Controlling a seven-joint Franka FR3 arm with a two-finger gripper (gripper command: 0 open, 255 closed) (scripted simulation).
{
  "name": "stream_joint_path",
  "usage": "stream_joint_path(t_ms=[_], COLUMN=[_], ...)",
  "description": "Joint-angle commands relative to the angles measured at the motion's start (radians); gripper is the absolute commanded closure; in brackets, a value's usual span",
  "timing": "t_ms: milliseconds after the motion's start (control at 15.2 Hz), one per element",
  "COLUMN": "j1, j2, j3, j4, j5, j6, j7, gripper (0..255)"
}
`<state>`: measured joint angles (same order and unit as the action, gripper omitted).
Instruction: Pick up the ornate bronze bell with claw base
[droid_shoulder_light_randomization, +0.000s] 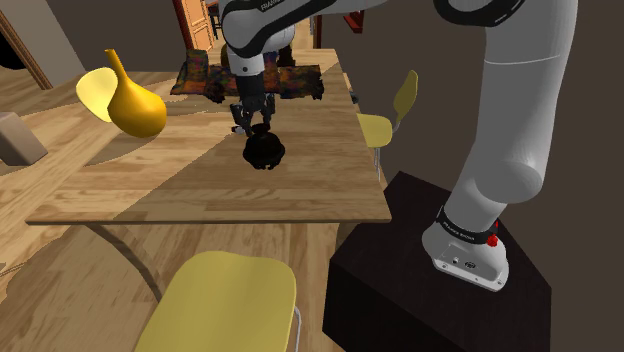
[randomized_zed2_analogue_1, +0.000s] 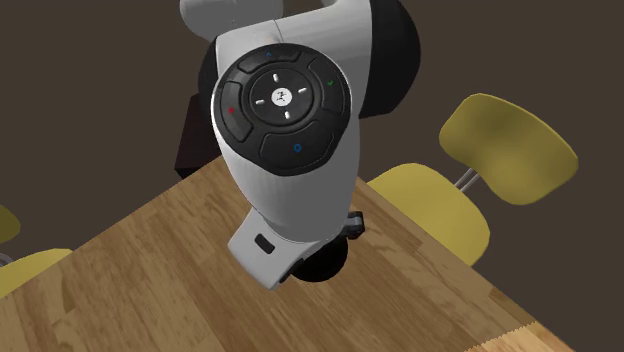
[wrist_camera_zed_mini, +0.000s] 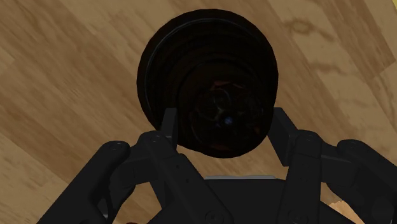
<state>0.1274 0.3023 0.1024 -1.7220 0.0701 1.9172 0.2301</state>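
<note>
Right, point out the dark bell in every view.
Shoulder view: the bell sits at upper middle, just under the hand.
Second exterior view: the bell is the dark round shape at lower middle, peeking out beneath the white arm.
Wrist view: the bell is straight ahead of the hand, seen from above.
Shared landmark: the wooden table it stands on.

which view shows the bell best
The wrist view: the bell appears large, from above, nearly whole. The shoulder view shows a small dark lump; in the second exterior view the arm hides most of it.
</note>
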Motion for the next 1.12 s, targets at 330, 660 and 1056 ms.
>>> stream_joint_path(t_ms=[330, 660, 1056], j1=[0.0, -0.001, -0.001], j2=[-0.02, -0.032, -0.038], j3=[0.001, 0.001, 0.001], j4=[0.052, 0.103, 0.15], j5=[0.001, 0.001, 0.0], j6=[-0.073, -0.135, -0.189], j7=[0.005, 0.01, 0.014], gripper=[255, 255, 255])
